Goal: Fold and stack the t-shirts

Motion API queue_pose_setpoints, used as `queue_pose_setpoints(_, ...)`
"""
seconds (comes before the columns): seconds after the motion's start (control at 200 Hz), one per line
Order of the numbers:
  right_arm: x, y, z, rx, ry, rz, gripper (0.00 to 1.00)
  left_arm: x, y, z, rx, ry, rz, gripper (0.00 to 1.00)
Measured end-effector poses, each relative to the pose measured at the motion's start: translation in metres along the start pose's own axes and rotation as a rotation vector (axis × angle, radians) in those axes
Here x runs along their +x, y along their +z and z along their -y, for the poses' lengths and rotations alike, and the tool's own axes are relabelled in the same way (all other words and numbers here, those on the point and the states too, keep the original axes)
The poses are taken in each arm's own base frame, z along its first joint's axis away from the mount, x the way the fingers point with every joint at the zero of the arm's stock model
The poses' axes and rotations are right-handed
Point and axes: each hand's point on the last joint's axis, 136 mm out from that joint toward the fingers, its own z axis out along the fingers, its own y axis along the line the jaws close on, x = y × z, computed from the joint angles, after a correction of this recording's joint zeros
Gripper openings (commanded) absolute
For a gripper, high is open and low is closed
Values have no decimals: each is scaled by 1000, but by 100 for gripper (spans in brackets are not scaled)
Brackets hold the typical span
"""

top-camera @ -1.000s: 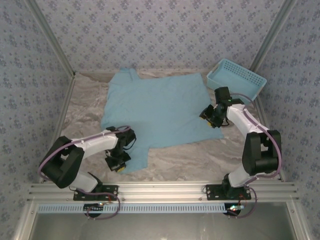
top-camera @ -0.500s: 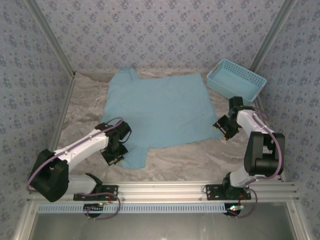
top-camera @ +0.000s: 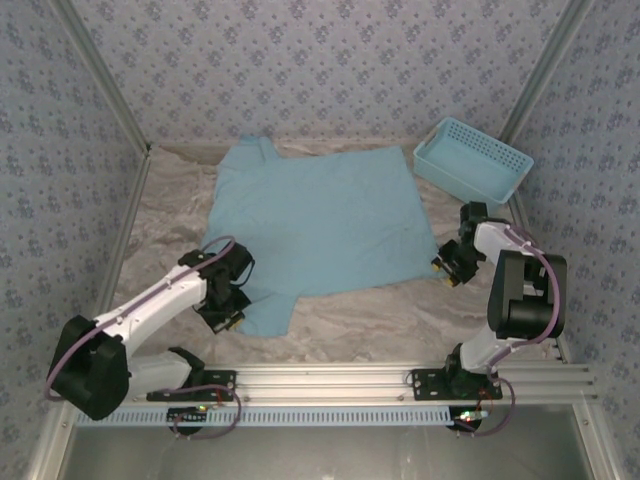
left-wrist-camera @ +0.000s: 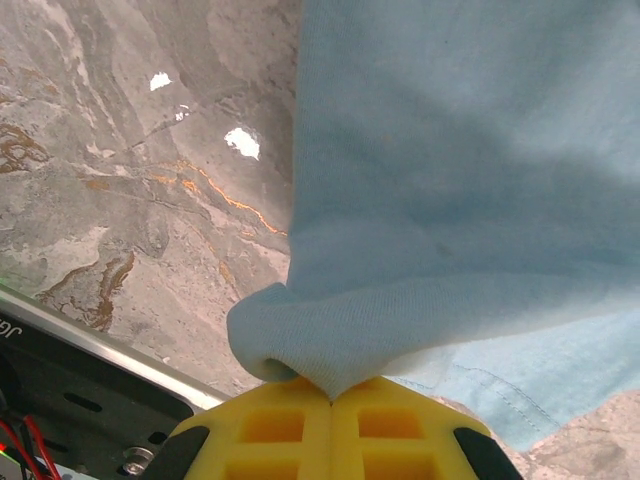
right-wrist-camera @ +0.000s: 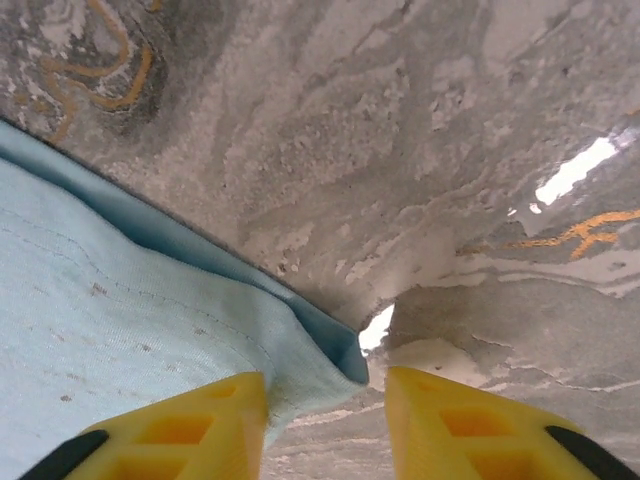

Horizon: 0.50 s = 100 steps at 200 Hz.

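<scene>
At the left, the left gripper is raised a little above the marbled grey table, and its wrist view shows the yellow, waffle-ribbed left gripper pinched tight on a soft rolled fold of the t-shirt. The knit cloth rises from the closed pads in a rounded bunch, and a stitched hem hangs just to its right. From above, the t-shirt is a light sky-blue sheet spread mostly flat over the middle of the table, roughly square, with one sleeve poking toward the back left and a lower corner drawn out toward the left gripper. At the cloth's near right corner is the right gripper. In its wrist view the right gripper stands with its yellow fingers apart in a moderate gap, the doubled, seamed corner of the shirt lying between them on the glossy veined stone, unclamped. Behind it, at the back right, a rigid light-blue lattice basket rests tilted against the patterned wall.
</scene>
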Motion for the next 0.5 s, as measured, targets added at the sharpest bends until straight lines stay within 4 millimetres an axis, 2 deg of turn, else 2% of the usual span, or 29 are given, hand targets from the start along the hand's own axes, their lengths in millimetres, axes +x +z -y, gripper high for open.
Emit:
queue_pose_setpoints(0.155,1,6,5,22,-6,-10,0,3,-6,-4,16,-36,2,0)
queue_pose_setpoints(0.34,5,0,-1,16,-40,14,0,10,-22,-22,90,-124,32,0)
queue_pose_setpoints(0.5,25,-23,-2,2,-96,41,0,25,-31,-32,92,-88,57,0)
